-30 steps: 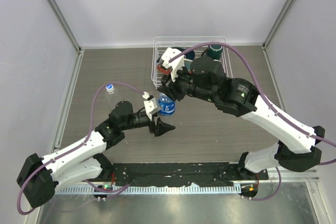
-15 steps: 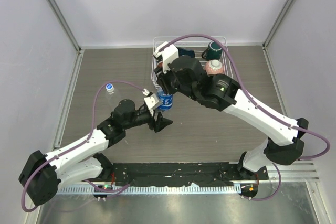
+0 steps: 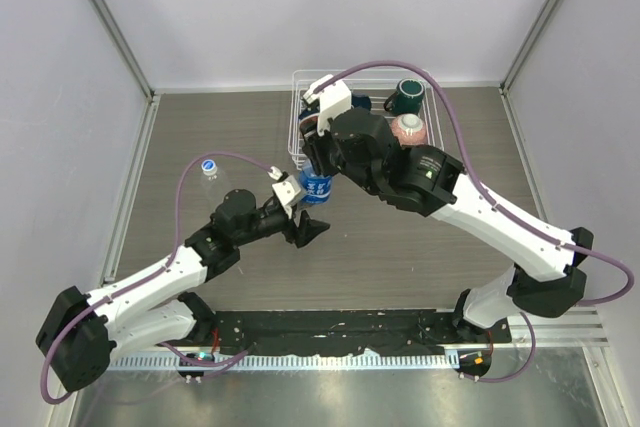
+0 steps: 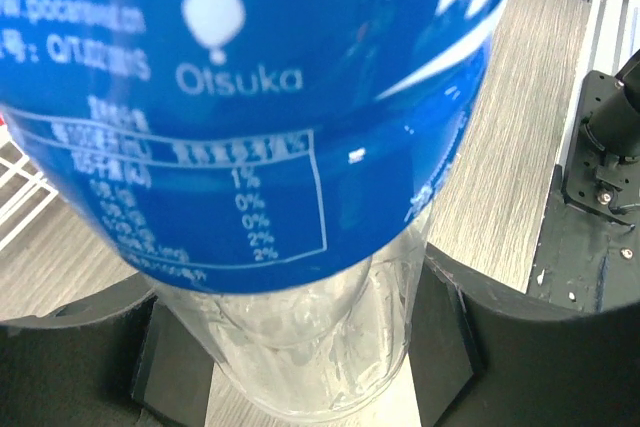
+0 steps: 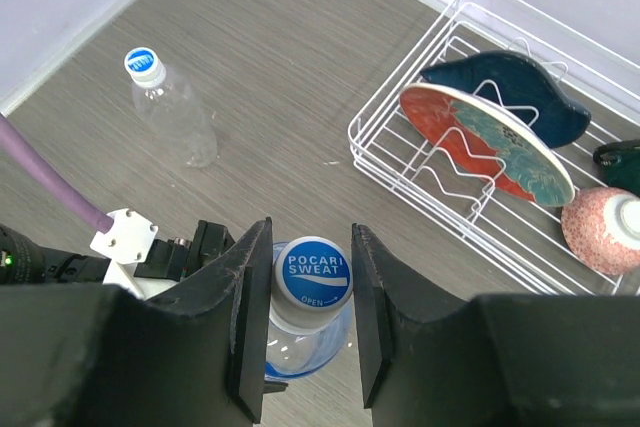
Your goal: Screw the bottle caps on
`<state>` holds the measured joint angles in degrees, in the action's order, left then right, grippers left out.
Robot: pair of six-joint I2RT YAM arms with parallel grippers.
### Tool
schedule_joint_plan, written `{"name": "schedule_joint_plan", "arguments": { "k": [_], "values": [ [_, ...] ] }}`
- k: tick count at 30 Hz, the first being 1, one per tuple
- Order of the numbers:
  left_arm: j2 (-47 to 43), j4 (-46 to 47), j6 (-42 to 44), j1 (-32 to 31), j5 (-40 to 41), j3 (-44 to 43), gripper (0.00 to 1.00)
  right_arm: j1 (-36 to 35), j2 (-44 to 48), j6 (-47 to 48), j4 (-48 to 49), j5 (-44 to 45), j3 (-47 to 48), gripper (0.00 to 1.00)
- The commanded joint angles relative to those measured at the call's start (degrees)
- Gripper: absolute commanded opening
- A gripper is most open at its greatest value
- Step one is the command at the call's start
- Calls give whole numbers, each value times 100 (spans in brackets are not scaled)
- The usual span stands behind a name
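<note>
Your left tool was clamped round the blue-labelled bottle, upright near the middle of the counter. Your right tool was pinched on its cap from above. Tightening step, I'd judge: next called for letting go of the cap, left grip firm.

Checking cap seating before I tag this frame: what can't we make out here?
Top external: right gripper covers the cap of the labelled bottle.
Left wrist: the bottle fills the frame, top cut off; small print blurred.
Right wrist: straight-down view of the cap hides its threads.
Top external, right wrist: plain bottle too small to judge tightness.
</note>
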<state>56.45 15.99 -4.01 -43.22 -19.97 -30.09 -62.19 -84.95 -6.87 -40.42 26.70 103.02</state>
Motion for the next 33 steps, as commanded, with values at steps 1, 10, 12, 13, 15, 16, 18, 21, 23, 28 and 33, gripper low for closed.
{"name": "schedule_joint_plan", "arguments": {
  "k": [1,10,12,13,15,16,18,21,23,28,33],
  "values": [
    [-257,1310,155,68,54,-358,0,-12,233,19,95,-68,-107,32],
    [-301,1302,146,103,54,-287,0,-12,339,177,403,-174,-81,52],
    [-301,1293,155,103,54,-279,0,-12,312,195,404,-165,-37,54],
    [-310,1293,155,112,54,-270,0,-3,295,204,412,-156,-28,55],
    [-310,1302,164,121,54,-270,0,-12,286,248,430,-139,-2,59],
    [-301,1302,172,130,46,-270,0,-12,268,257,448,-130,7,59],
    [-301,1310,173,130,45,-261,0,-12,268,301,465,-121,42,60],
    [-318,1310,173,156,45,-235,0,-12,312,344,465,-182,121,63],
    [-336,1328,173,165,37,-208,0,-12,391,345,448,-270,156,65],
    [-371,1363,164,218,19,-191,0,-3,672,318,369,-840,192,75],
    [-415,1433,120,261,-112,-138,0,23,1006,379,184,-1623,297,82]
  ]
}}
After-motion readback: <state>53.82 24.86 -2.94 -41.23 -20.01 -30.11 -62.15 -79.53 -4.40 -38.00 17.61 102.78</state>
